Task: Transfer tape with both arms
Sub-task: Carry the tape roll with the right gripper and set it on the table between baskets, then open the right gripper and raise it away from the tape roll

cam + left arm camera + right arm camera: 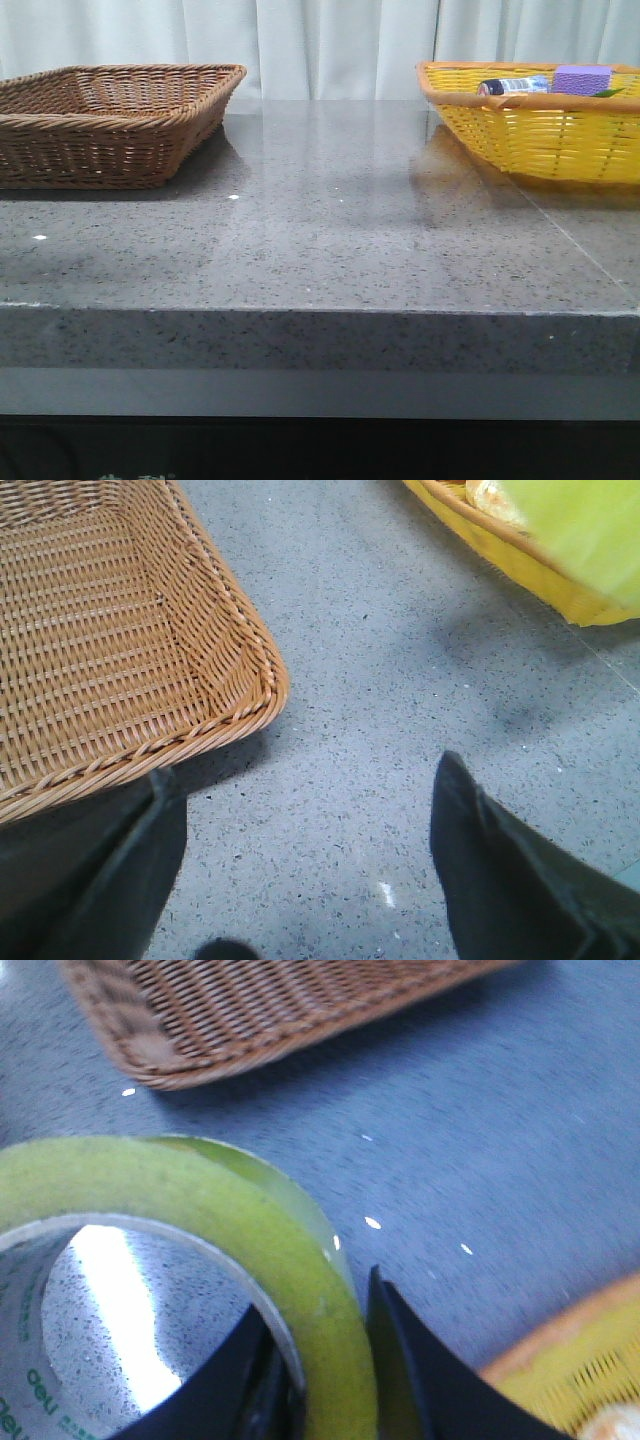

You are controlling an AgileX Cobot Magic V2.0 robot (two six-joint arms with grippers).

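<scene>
Tape (200, 1250) pinched through its wall by right gripper (335, 1360), 1 finger inside the core, 1 outside, held above the table (480, 1110). Left gripper (305, 865) spread wide, empty, near brown basket (110, 650). For handover: keep roll level, present free rim toward 9 o'clock, set it down on the table and release right before closing left.

grey speckled stone table (330, 230); brown wicker basket (105, 120) at far left, interior bare as far as visible; yellow woven basket (540, 135) at far right holding a purple block (582, 79) and a small bottle lying on its side (515, 86); pale curtain (330, 45) behind
</scene>
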